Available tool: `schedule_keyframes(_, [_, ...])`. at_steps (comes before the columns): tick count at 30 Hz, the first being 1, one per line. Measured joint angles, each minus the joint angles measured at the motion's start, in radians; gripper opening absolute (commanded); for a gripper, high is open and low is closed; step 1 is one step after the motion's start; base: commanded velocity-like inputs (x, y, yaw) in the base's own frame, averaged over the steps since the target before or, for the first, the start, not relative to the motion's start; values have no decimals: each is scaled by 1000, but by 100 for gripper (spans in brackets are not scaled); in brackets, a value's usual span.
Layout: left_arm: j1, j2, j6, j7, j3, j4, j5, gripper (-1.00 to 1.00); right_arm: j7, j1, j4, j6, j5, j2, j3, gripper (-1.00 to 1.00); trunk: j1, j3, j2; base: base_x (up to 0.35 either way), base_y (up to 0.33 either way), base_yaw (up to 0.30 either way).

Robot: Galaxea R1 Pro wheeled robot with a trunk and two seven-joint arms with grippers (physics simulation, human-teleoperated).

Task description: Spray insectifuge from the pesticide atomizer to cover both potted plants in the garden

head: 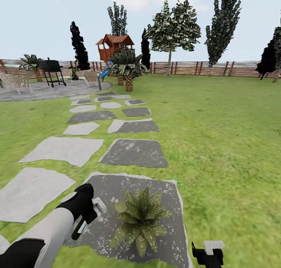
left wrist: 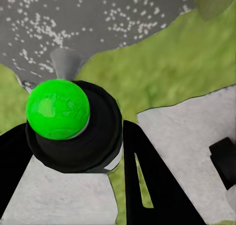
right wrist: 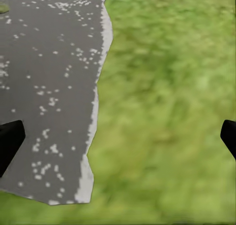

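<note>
Here the left gripper (head: 88,217) is clamped on the pesticide atomizer (left wrist: 69,126), nozzle end toward the potted plant (head: 140,219) on the grey stepping stone (head: 117,186), presumably for spraying; the right gripper (head: 208,254) hangs spread, holding nothing, over the lawn (right wrist: 167,112).

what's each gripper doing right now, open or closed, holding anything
Left gripper: shut on the slim dark bottle with a round green head.
Right gripper: open, empty, over the grass beside the grey stepping stone.

The head camera is looking forward and down across the lawn (head: 218,143) toward the fence (head: 195,68); both wrist cameras are aiming down, close over the near speckled stepping stone (head: 117,186) and its grass edge, shared by all three.
</note>
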Motion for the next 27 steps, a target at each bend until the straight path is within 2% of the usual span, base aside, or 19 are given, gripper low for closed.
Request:
schedule_keyframes(6, [1,-2,-1,1,2,0,0,-100,0,0,0,0,0,0,0,100,0,4,0,261,134,-277])
schedule_keyframes(17, [8,3,-9,2,1,14,0,-100,0,0,0,0,0,0,0,100,0,10,0,16,2,-272])
schedule_keyframes(21, [8,9,-7,1,-3,13,-1,-100,0,0,0,0,0,0,0,100,1,10,0,-137,49,-28])
schedule_keyframes(27, [8,6,-4,0,-3,15,1,-100,0,0,0,0,0,0,0,100,0,10,0,-177,232,-1])
